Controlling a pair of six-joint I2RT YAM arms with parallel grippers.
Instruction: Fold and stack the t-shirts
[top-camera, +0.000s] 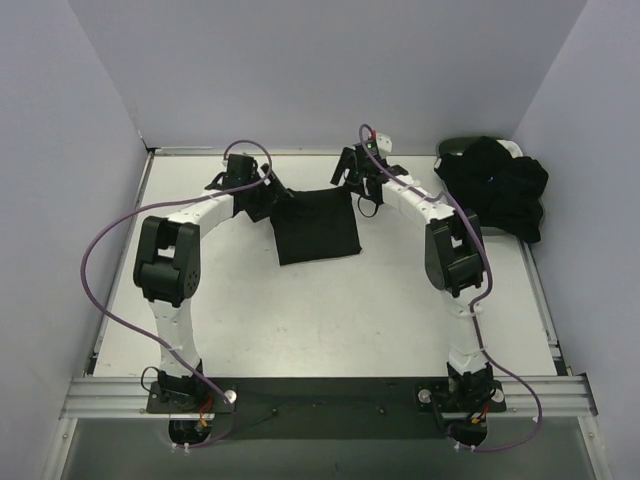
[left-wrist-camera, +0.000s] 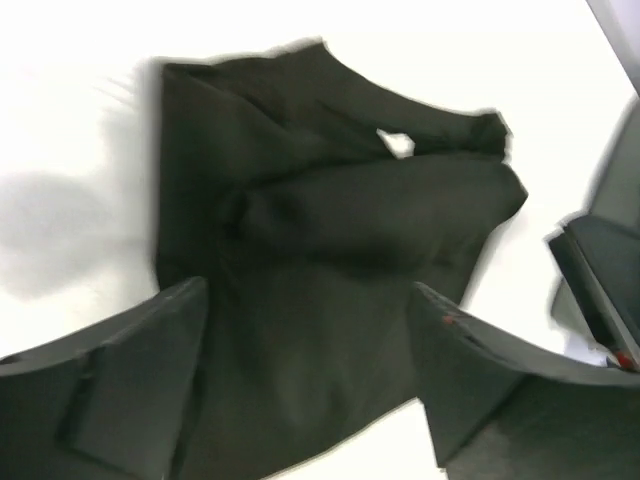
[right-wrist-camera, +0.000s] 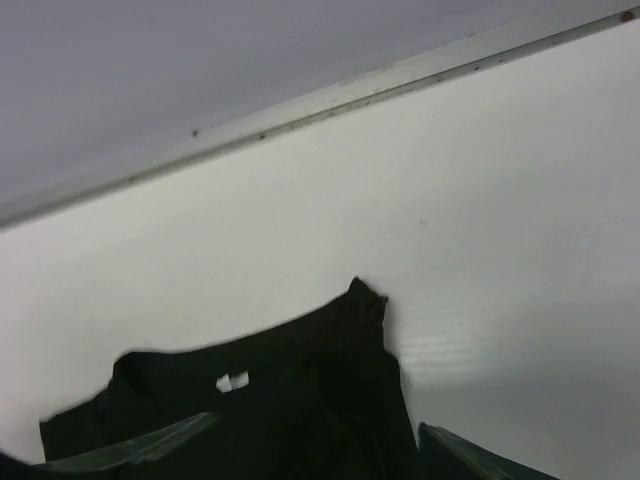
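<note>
A folded black t-shirt (top-camera: 316, 228) lies flat on the white table (top-camera: 350, 315), toward the back middle. My left gripper (top-camera: 262, 196) hovers at its far left corner and my right gripper (top-camera: 356, 182) at its far right corner. In the left wrist view the t-shirt (left-wrist-camera: 330, 240) fills the gap below my left gripper (left-wrist-camera: 310, 385), whose jaws stand wide apart with nothing pinched. A small white tag (left-wrist-camera: 397, 143) shows at the collar. In the right wrist view my right gripper (right-wrist-camera: 310, 462) is open above the t-shirt (right-wrist-camera: 300, 400), with the tag (right-wrist-camera: 231, 381) visible.
A heap of black garments (top-camera: 500, 185) spills over a dark oval basket (top-camera: 458, 150) at the back right corner. Grey walls enclose the table on three sides. A metal rail (top-camera: 330, 392) runs along the near edge by the arm bases.
</note>
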